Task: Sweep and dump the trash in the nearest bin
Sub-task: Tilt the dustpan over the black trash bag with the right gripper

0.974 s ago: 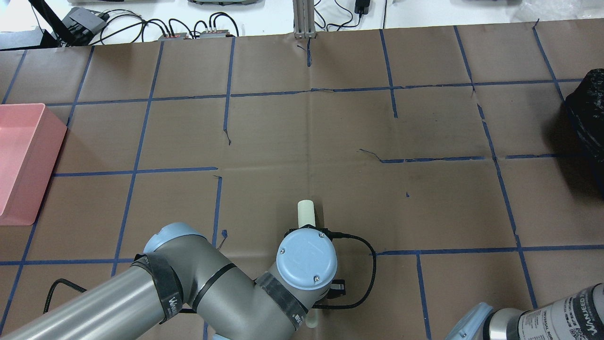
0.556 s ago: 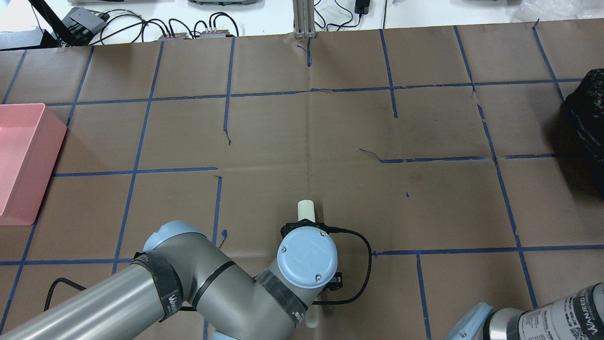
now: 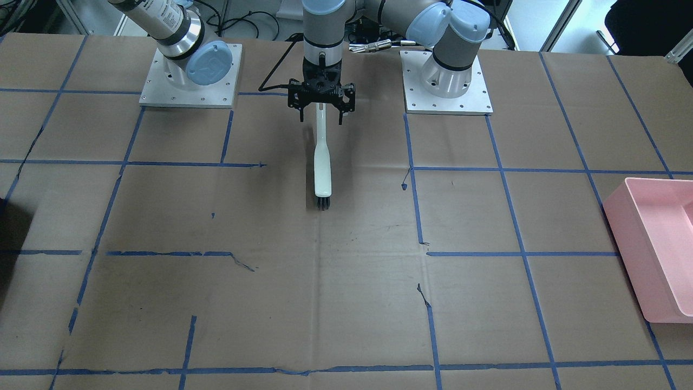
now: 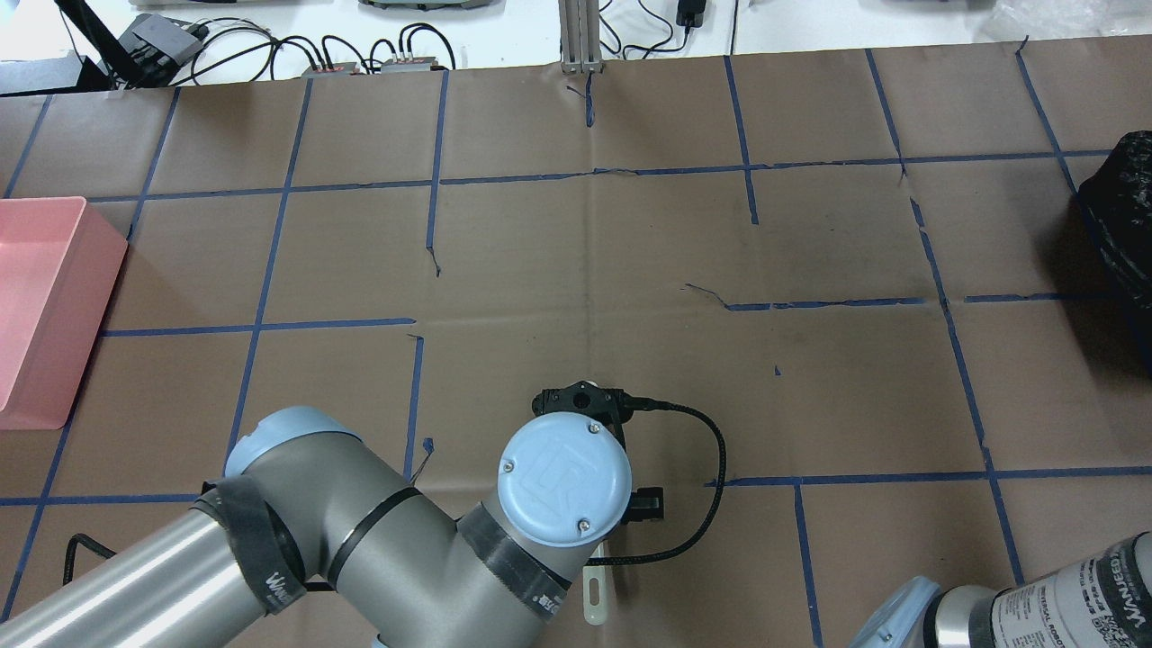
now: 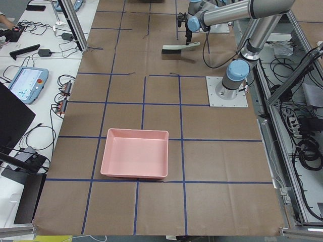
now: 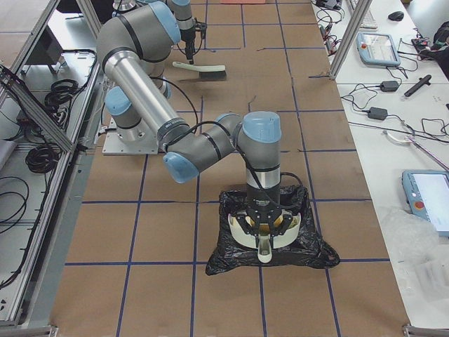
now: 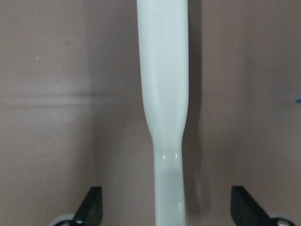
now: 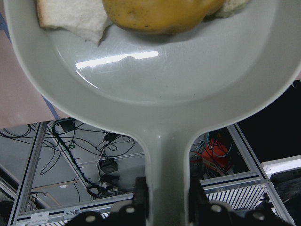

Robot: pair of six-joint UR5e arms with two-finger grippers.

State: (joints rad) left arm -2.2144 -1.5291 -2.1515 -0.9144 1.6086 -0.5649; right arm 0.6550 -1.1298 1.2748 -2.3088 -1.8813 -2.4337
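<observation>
A yellow-brown potato [image 8: 160,14] and two pieces of white bread [image 8: 70,19] lie in a white dustpan [image 8: 178,94]. My right gripper [image 8: 168,190] is shut on the dustpan's handle. It holds the pan over the black bag bin [image 6: 316,249] in the exterior right view, where the gripper [image 6: 263,223] points down. A white brush [image 3: 323,168] with black bristles lies flat on the table. My left gripper [image 3: 321,105] is open above its handle [image 7: 164,94], with its fingers [image 7: 91,207] wide apart on either side.
A pink tray bin [image 3: 655,254] stands at the table's end on my left side and also shows in the overhead view [image 4: 36,306]. The brown paper table [image 3: 346,303] carries a grid of blue tape. Both arm bases [image 3: 446,81] stand at the near edge.
My left wrist has moved forward and looks larger in the overhead view. It now covers the brush end that showed ahead of it, and more of the handle shows behind it.
</observation>
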